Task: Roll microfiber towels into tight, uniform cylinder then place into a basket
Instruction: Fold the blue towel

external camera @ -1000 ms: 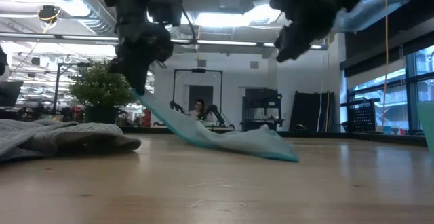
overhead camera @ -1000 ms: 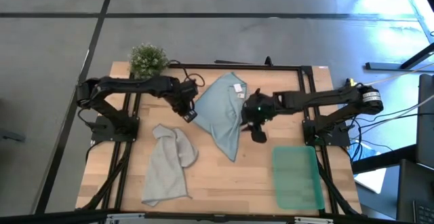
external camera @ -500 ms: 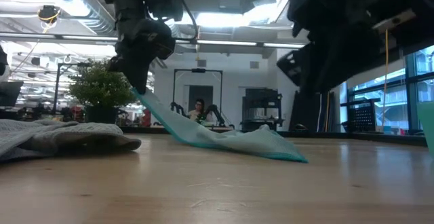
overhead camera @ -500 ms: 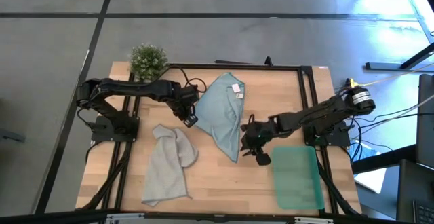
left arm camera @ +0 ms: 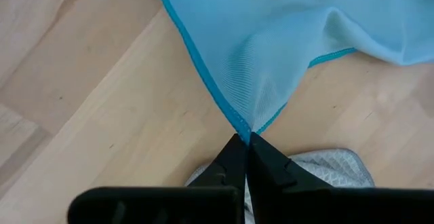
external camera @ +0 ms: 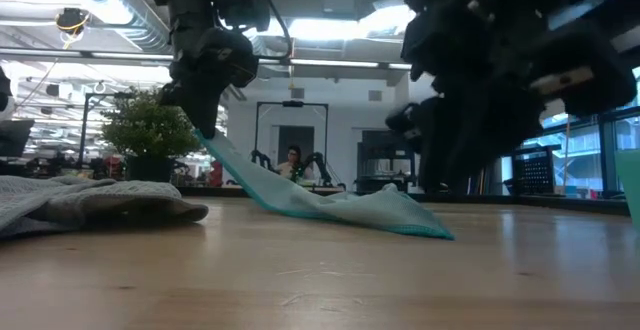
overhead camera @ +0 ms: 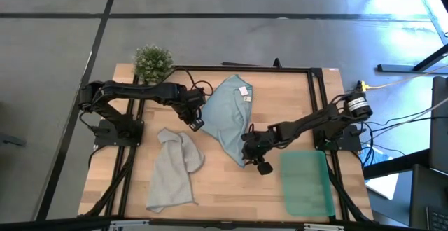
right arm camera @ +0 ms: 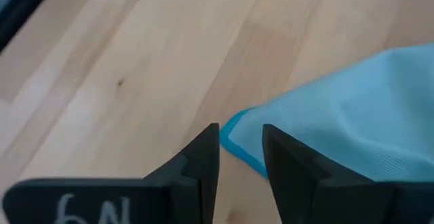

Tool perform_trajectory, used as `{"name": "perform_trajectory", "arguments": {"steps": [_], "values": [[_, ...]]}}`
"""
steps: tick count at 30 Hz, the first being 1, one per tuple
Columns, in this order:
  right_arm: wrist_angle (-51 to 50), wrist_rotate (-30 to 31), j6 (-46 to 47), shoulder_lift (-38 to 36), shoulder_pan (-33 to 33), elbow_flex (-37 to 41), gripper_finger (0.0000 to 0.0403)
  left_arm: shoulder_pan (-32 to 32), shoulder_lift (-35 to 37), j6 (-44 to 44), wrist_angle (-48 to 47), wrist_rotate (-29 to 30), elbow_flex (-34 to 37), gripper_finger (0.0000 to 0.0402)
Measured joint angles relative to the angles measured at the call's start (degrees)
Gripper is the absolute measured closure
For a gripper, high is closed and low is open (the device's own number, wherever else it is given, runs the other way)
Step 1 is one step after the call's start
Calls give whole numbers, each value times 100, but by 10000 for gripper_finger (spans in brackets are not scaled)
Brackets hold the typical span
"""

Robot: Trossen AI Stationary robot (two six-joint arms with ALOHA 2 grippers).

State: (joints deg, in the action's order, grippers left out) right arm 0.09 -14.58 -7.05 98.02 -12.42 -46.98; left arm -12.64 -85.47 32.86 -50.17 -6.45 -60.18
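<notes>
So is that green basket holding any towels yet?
No, the basket is empty; the blue towel and grey towel lie unrolled on the table.

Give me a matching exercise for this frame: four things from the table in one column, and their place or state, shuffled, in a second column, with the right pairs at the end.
Column one:
1. blue towel
2. grey towel
3. basket
4. plant

Column two:
A. crumpled on the table, no gripper on it
B. lies by the right arm, nothing in it
C. stands at the table's far left corner
D. one corner pinched and lifted by the left gripper, the right gripper open at another corner

Pairs: 1-D, 2-A, 3-B, 4-C
</notes>
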Motion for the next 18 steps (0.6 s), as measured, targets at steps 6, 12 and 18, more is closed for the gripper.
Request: {"name": "perform_trajectory", "arguments": {"steps": [6, 12, 18], "values": [[180, 54, 55, 479, -29, 2, 289, 0, -2, 0, -13, -1, 0, 401], [326, 78, 141, 660, -26, -25, 289, 0, -2, -2, 2, -2, 0, 401], [308, 663, 250, 677, -33, -28, 289, 0, -2, -2, 6, -3, 0, 401]]}}
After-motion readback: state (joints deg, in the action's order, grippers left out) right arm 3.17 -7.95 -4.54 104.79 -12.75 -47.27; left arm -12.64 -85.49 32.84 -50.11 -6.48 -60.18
